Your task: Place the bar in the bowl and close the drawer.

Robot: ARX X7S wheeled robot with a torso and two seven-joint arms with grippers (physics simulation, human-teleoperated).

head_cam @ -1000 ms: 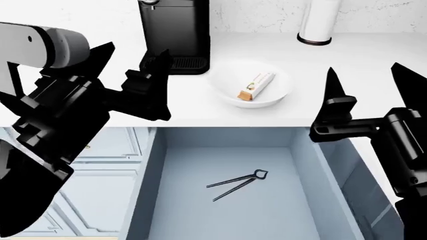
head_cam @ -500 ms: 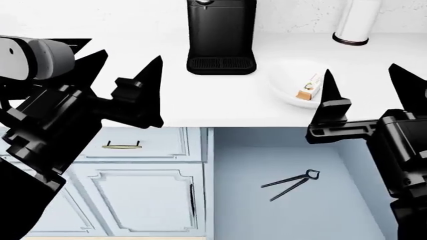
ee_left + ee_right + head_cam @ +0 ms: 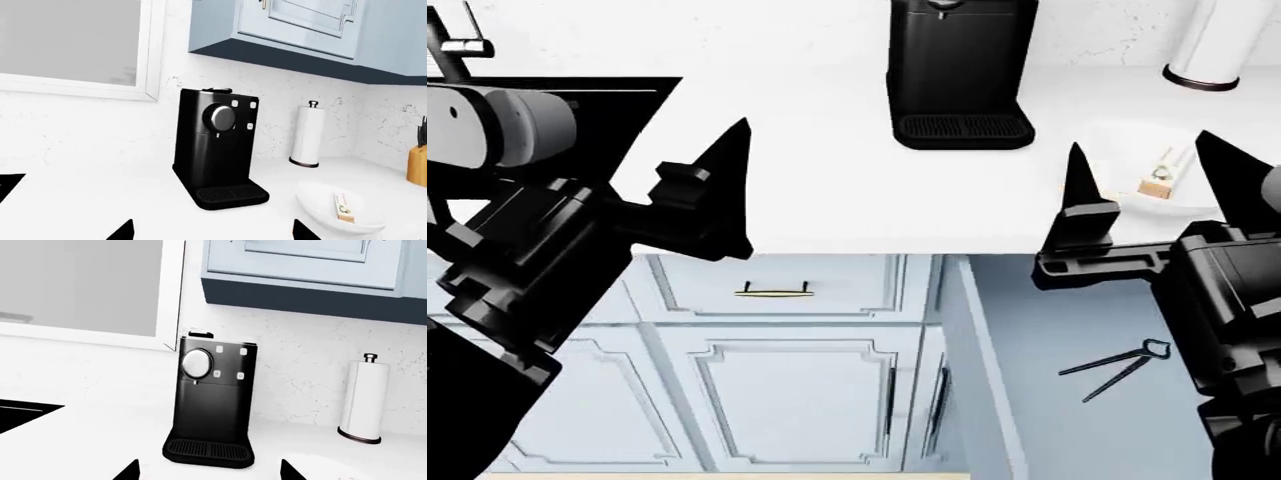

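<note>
Cream-white wrapped snack bar point(image 3: 1160, 178) lying in glossy round white bowl point(image 3: 1121, 160) on white tabletop point(image 3: 827, 170), deep pale blue-grey drawer point(image 3: 1054, 400) pulled open, left pincer point(image 3: 674, 175) and right pincer point(image 3: 1148, 185) both spread wide, nothing held

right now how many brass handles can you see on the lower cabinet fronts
1: a horizontal brass handle on the small drawer front below the counter, left of the open drawer. The doors beneath carry dark vertical pulls instead; others may sit outside the view.

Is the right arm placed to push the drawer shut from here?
Probably not yet. The right tool hovers open over the counter by the bowl, above the drawer, not at its front, which lies out of view.
</note>
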